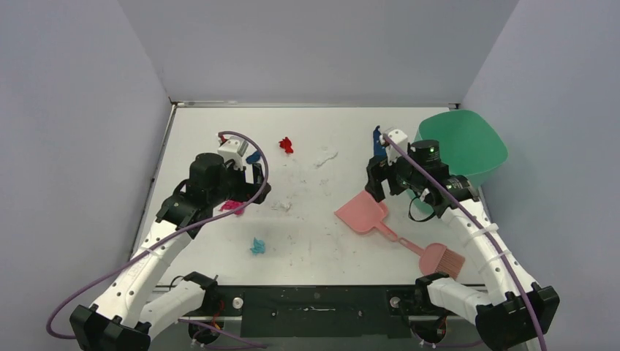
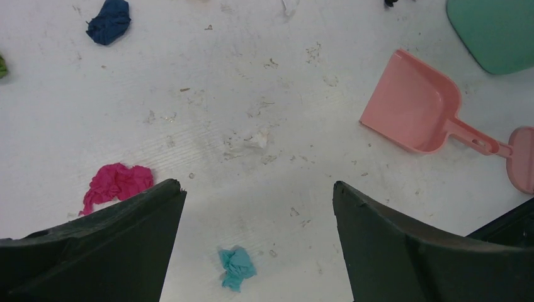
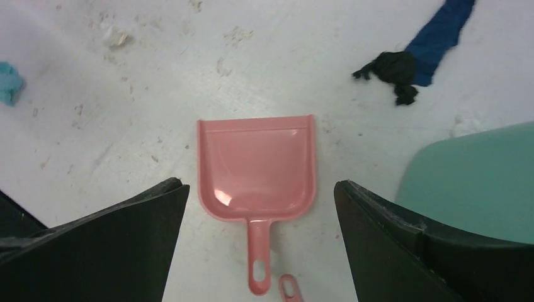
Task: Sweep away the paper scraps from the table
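My left tool (image 2: 258, 189) hung above the white, flat, scuffed desk (image 1: 307, 248) with its two black fingers spread wide apart and nothing between them. A magenta crumpled paper scrap (image 2: 116, 182) lay just beside one finger. A cyan crumpled paper scrap (image 2: 237, 267) lay nearer my base, and a dark blue crumpled paper scrap (image 2: 109, 21) sat farther out. A red crumpled paper scrap (image 1: 286, 145) and a white crumpled paper scrap (image 1: 325, 155) lay toward the far middle of the desk, near each other but apart.

My right tool (image 3: 258, 185) was likewise spread open and empty. It was poised over the pink plastic dustpan (image 3: 255, 167), gripping nothing, and the pan's handle pointed back toward my base. The pink bristled brush (image 1: 441, 259) lay at the handle's end, near the front right of the desk. A blue paper strip with a black crumpled end (image 3: 434, 44) lay beyond the dustpan, close to the teal-green plastic bowl (image 1: 464, 146) in the far right corner.
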`<state>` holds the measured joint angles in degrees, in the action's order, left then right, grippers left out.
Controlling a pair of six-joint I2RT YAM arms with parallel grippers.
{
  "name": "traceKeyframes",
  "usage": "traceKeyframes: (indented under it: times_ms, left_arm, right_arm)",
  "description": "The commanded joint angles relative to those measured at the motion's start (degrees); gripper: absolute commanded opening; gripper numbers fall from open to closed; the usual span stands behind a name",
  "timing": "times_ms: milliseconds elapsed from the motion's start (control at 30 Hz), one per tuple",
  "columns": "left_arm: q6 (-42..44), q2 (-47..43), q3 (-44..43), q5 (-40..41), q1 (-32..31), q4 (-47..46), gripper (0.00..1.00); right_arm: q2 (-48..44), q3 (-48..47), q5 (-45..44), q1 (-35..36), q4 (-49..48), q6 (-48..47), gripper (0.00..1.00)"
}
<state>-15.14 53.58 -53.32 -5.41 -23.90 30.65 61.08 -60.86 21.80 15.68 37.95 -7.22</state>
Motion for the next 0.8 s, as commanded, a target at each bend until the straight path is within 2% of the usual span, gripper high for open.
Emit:
traceKeyframes:
  times_ms: [0,167,233,367,567,767]
  left_arm:
    - [-2.0,-0.1,2.4,-2.3,-1.1,-7.5,0.86]
    - [-2.9,-1.0,6.9,-1.0,-1.8,-9.8,0.86]
    - [-3.4,-1.7,9.3,-0.8,-1.9,-10.7,0.86]
    - [-4.7,-4.3,13.8,-2.2,-2.1,-15.0,0.85]
    - [-3.3,-4.4,14.3,2.0,-2.3,-15.3,0.83]
    - [-3.2,-2.2,13.3,1.5,-2.5,-14.1,0.81]
  right_arm:
    - [0.6,4.4,2.5,3.8,-3.5,-2.8,0.90]
    - [6.1,5.1,12.0,5.5,3.3,-19.1,0.90]
    - [8.1,5.1,13.2,5.6,6.0,-25.0,0.90]
    - [9.6,7.6,10.0,5.5,5.0,-27.3,0.90]
    - [4.7,14.2,4.9,5.3,-1.4,-26.5,0.91]
    - [3.3,14.9,-5.2,5.2,2.6,-30.0,0.95]
